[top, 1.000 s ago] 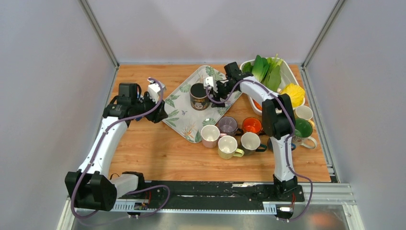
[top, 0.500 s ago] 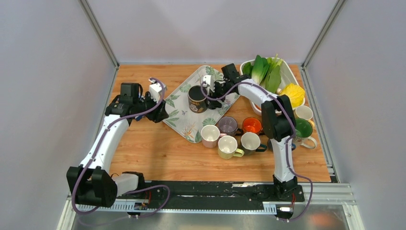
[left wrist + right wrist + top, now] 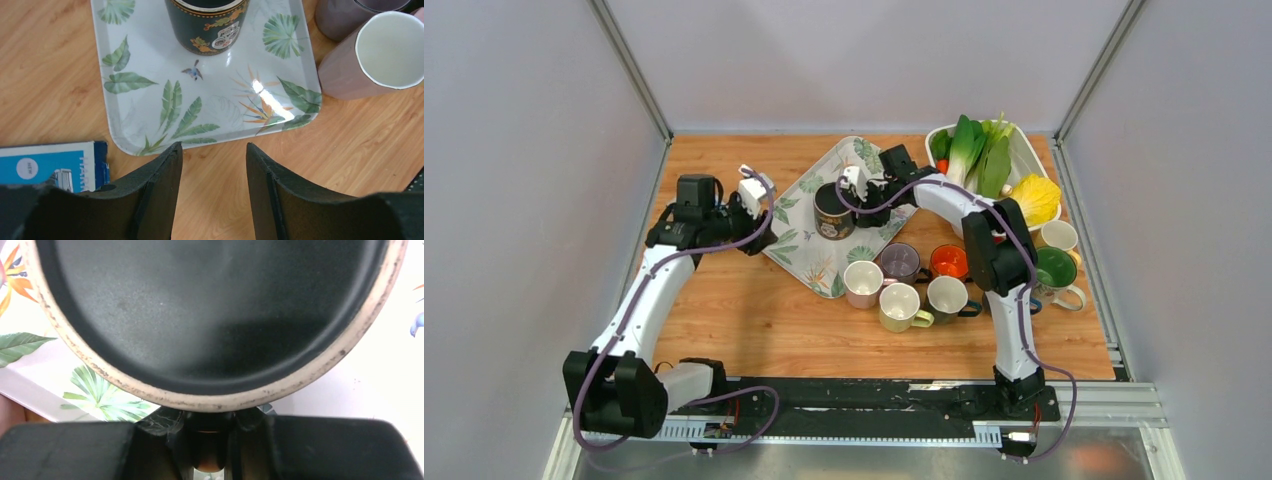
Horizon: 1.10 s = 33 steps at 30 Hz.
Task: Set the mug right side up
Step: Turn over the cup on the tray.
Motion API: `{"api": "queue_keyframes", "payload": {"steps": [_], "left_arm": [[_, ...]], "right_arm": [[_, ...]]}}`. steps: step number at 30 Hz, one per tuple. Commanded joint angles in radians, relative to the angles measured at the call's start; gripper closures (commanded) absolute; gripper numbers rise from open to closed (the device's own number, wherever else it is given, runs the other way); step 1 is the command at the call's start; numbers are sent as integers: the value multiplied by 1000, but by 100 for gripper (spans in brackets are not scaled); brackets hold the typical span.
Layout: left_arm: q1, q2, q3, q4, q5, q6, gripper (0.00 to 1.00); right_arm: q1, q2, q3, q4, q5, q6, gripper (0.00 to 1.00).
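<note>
Status: mug [image 3: 832, 208] sits centre of the tray [image 3: 809, 255], base up judging by the rough ring. The right claw [image 3: 861, 195] is at its 3 o'clock, pinched tight on the handle only. The left claw [image 3: 214, 150] is wide and empty at the tray's 9 o'clock. Risk: a handle-only pinch lets the mug swing or slip mid-flip, drop on the glossy tray, or clip the cups [image 3: 902, 290] at 5 o'clock. Right wrist shows the handle between the fingers, which the top view hides. Only left wrist shows a blue box [image 3: 50, 165].

At least eight mugs [image 3: 901, 305], one tray [image 3: 804, 235], one tub [image 3: 1029, 155].
</note>
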Motion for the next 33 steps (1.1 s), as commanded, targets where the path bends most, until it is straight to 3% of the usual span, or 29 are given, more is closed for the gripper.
{"api": "queue_keyframes", "payload": {"steps": [1, 6, 12, 14, 16, 17, 18, 19, 23, 33], "left_arm": [[-39, -85, -104, 205, 18, 166, 42], [-159, -170, -243, 448, -89, 360, 40], [-247, -188, -384, 666, -199, 586, 37], [-267, -180, -404, 715, -228, 629, 36], [-287, -176, -435, 796, -277, 660, 37], [-301, -174, -449, 881, -299, 670, 36], [-309, -166, -481, 935, -357, 684, 36], [-327, -159, -499, 1066, -390, 689, 35], [-360, -78, -535, 1279, -525, 769, 34], [-364, 75, -480, 1462, -546, 826, 35]], "right_arm": [[-1, -22, 30, 32, -51, 101, 100], [-28, -33, 123, 32, -243, 338, 100], [-57, -8, 182, 141, -647, 729, 100], [-60, -12, 111, 384, -753, 1022, 100], [-61, -19, -11, 850, -823, 1471, 100], [-58, -13, -17, 923, -841, 1598, 100], [-58, -7, 2, 853, -851, 1574, 100], [-56, -5, 3, 851, -865, 1582, 100], [-56, 15, 13, 862, -898, 1668, 100], [-18, 39, 14, 836, -1008, 1754, 100]]}}
